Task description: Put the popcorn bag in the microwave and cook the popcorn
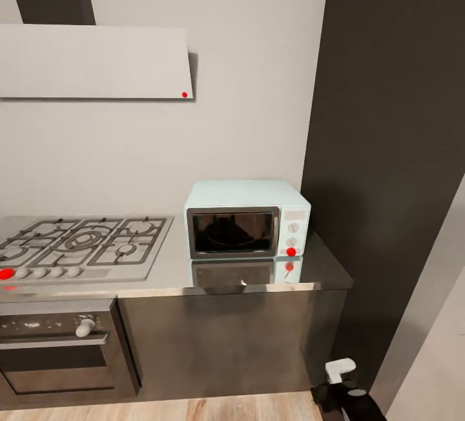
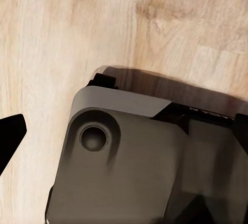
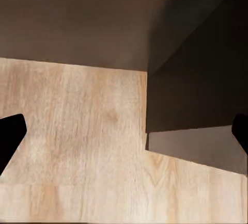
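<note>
Head view takes in one microwave [image 1: 247, 219] standing on the countertop [image 1: 323, 269], at its right end, just beside a tall dark unit [image 1: 387, 150]. Its door is closed, and its white panel carries two knobs with one red light below them. To its left lies one gas hob [image 1: 81, 246] with a row of knobs along its front edge, one of them red. Under the hob sits one dark oven [image 1: 58, 350] with a white knob, and above hangs one white hood [image 1: 93, 61].

Left wrist view looks down on the wooden floor [image 2: 62, 43] and part of the robot's grey base [image 2: 129, 167]. The left gripper's [image 2: 126, 133] fingers are spread wide apart. Right wrist view shows the right gripper [image 3: 126, 133], its fingers likewise wide apart, over the floor by dark cabinet fronts [image 3: 196, 79].
</note>
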